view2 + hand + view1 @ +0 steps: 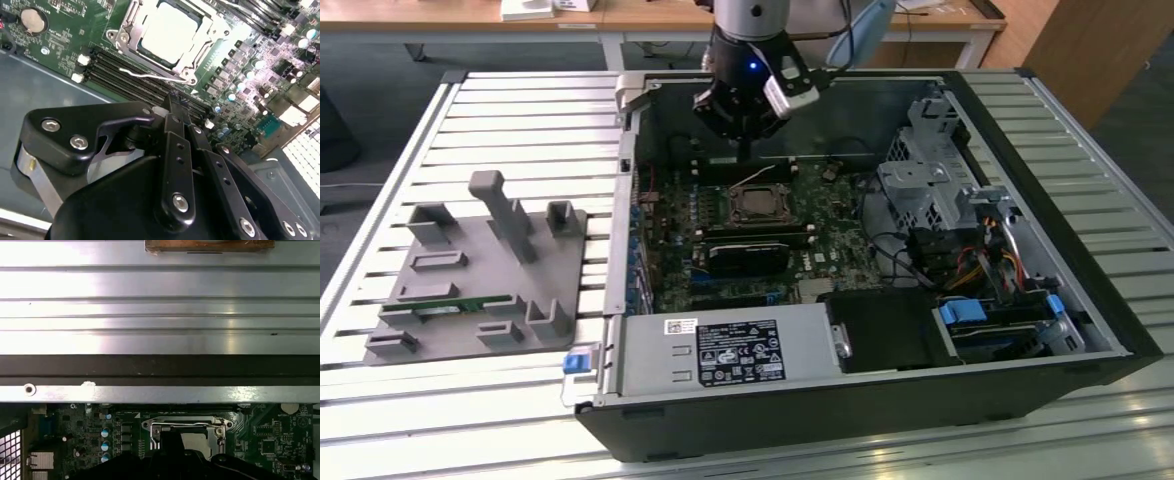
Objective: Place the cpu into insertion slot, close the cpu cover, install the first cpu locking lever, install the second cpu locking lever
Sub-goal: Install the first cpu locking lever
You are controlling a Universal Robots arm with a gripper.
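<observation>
**A:** What sits closest in the second wrist view?

**B:** The gripper [176, 102]. Its black fingers are pressed together and I see nothing between them. Its body hides the board underneath. The tip hangs over the memory slots [110, 67], just short of the insertion slot [731, 208].

**A:** And past the tip?

**B:** A thin wire locking lever [150, 76] lies across those memory slots, just beside the slot. I can't tell whether its end is hooked.

**A:** The chip?

**B:** The cpu [170, 30] sits in the slot, pale face up, with the cpu cover [197, 57] lying flat around it. The slot's far edge is cut off.

**A:** Farther out?

**B:** In the first wrist view the gripper's dark bulk covers the slot's near half. Beyond the slot come the case wall [150, 392] and the slatted table [150, 290].
</observation>
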